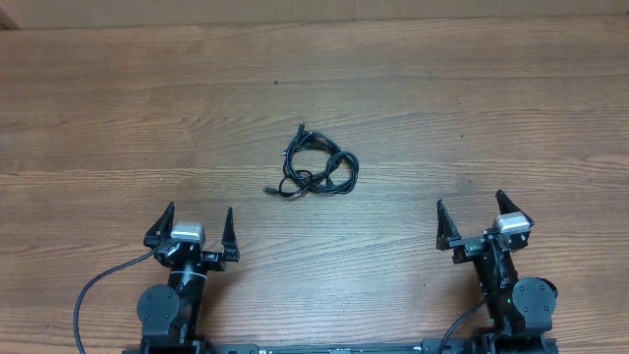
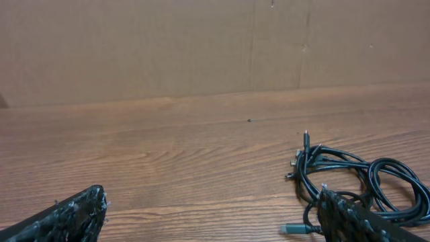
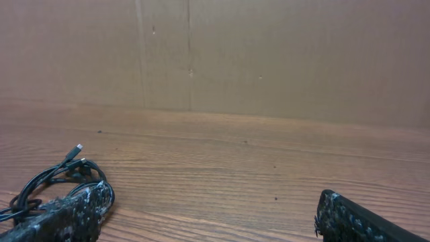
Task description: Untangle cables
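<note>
The cables (image 1: pixel 316 167) lie as one knotted black bundle of thin cords on the wooden table, near its middle. In the left wrist view the cables (image 2: pixel 366 181) sit at the lower right, a silver-tipped plug sticking out toward the camera. The right wrist view shows the cables (image 3: pixel 50 178) at the lower left. My left gripper (image 1: pixel 198 227) rests at the near left, jaws wide open and empty. At the near right my right gripper (image 1: pixel 473 215) is likewise open with nothing in it. Both stand well short of the bundle.
A brown cardboard wall (image 2: pixel 201 47) stands along the table's far edge. A thin black wire runs from the left gripper's wrist. Bare wood surrounds the bundle on all sides.
</note>
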